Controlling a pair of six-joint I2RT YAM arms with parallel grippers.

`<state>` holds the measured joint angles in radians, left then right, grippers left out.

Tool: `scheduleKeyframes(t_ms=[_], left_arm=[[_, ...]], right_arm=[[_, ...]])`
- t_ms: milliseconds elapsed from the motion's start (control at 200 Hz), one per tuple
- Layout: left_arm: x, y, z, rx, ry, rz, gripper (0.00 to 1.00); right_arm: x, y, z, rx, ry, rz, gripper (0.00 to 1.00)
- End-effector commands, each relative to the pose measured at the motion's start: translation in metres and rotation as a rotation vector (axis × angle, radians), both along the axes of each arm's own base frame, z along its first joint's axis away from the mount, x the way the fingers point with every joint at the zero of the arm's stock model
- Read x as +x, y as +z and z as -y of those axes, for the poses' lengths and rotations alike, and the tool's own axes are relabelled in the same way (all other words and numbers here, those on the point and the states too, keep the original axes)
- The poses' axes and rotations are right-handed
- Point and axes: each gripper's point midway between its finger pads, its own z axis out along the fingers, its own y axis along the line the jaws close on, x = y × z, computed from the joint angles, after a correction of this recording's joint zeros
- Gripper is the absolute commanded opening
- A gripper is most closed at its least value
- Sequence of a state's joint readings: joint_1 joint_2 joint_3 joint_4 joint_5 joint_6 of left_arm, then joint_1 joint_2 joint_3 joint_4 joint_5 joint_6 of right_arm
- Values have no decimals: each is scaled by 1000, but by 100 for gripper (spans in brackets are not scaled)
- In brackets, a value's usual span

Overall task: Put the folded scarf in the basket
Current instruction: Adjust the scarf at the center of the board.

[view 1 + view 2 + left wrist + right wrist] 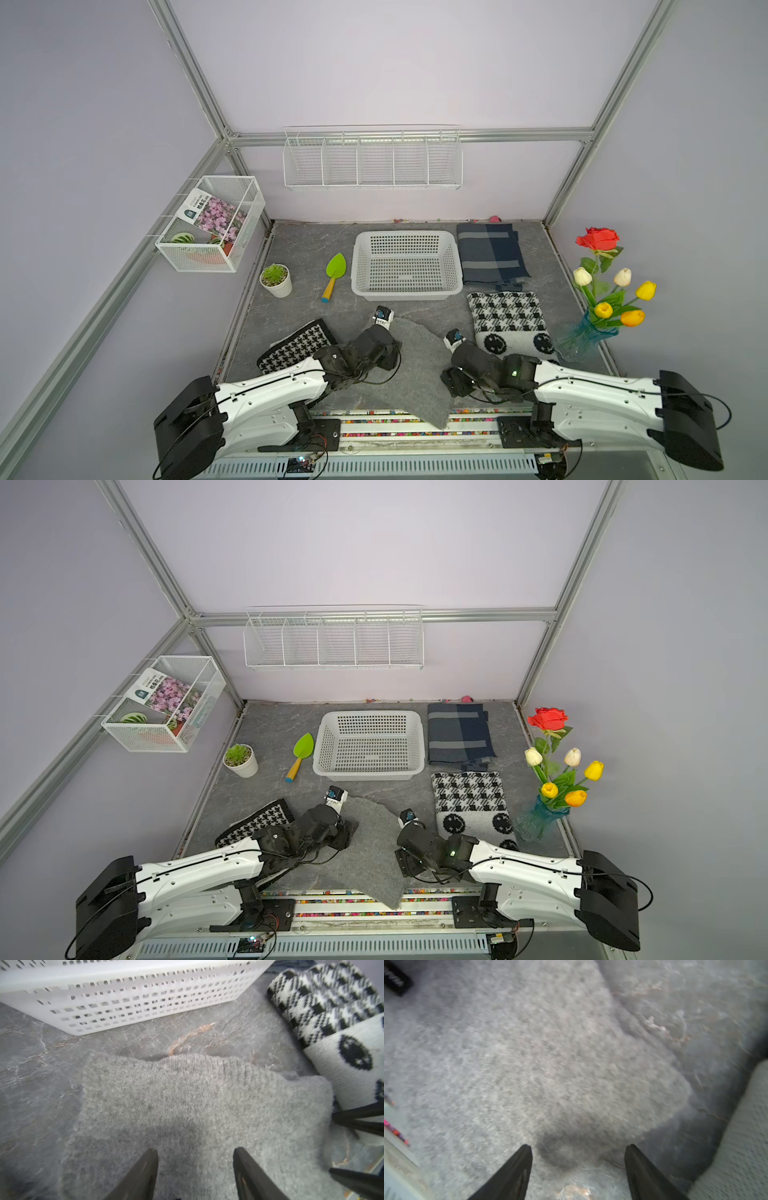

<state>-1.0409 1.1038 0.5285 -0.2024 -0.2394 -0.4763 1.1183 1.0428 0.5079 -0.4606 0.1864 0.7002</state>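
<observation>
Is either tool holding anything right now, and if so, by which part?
Nothing is held. Left tool and right tool both stand open over the grey scarf.

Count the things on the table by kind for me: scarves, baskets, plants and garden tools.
Scarves: 4 (grey scarf, navy scarf, smiley-face scarf, houndstooth scarf)
Baskets: 1 (basket)
Plants: 2 (potted succulent, flower vase)
Garden tools: 1 (green trowel)
Total: 8

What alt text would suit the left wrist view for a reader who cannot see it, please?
The left pincer hangs open over a grey knitted scarf lying on the marbled grey table. Beyond it stand the white perforated basket and a black-and-white scarf.
</observation>
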Motion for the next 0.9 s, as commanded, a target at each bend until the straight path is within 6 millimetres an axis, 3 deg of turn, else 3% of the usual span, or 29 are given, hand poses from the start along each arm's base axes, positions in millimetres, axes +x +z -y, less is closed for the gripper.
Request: scheduleKeyframes(t_ms=[0, 145, 155, 170, 190, 490, 740, 815, 895], left_arm=[[2, 10, 1, -4, -22, 37, 62], [-2, 8, 2, -18, -40, 31, 62], [-2, 8, 2, -17, -40, 27, 62], [-2, 7, 2, -15, -40, 23, 63], [-3, 6, 2, -12, -42, 17, 62], [-6, 0, 11, 1, -78, -17, 62], [-11, 5, 15, -51, -111, -11, 62], [-11, 2, 16, -43, -111, -19, 62], [-12, -1, 16, -39, -109, -27, 62]], right_arm=[[3, -6, 13, 6, -101, -2, 77], [2, -14, 11, 26, -128, -28, 79], [2, -15, 12, 28, -129, -31, 82], [2, -16, 12, 27, -131, -32, 94], [2, -16, 13, 28, -136, -33, 98], [8, -29, 3, 126, -161, -90, 97], [9, -54, -7, 118, -145, -155, 88], [9, -60, -13, 120, -126, -177, 80], [12, -61, -15, 101, -111, -184, 64]])
